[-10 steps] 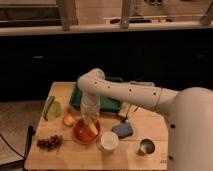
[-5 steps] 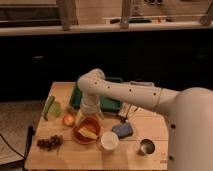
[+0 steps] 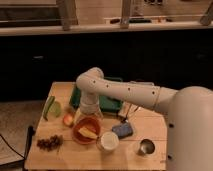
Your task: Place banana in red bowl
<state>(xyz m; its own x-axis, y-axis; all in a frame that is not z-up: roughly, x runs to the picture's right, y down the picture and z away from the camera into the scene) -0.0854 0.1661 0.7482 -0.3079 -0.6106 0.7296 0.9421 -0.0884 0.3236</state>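
One bent arm [image 3: 125,92], end effector [image 3: 90,116] seemingly just above banana [image 3: 88,132] in red bowl [image 3: 76,136].

Elevated downward view, hand [image 3: 89,119] centre-left

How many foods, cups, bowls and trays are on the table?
Foods: 5 (banana, orange-pink fruit, long green vegetable, round green food, grapes)
Cups: 2 (white cup, metal cup)
Bowls: 1 (red bowl)
Trays: 1 (green tray)
Other: 1 (blue object)
Total: 10
The hand hangs just above the red bowl.

White arm [image 3: 125,92] w/ dots; gripper [image 3: 92,115] above red bowl [image 3: 76,132].
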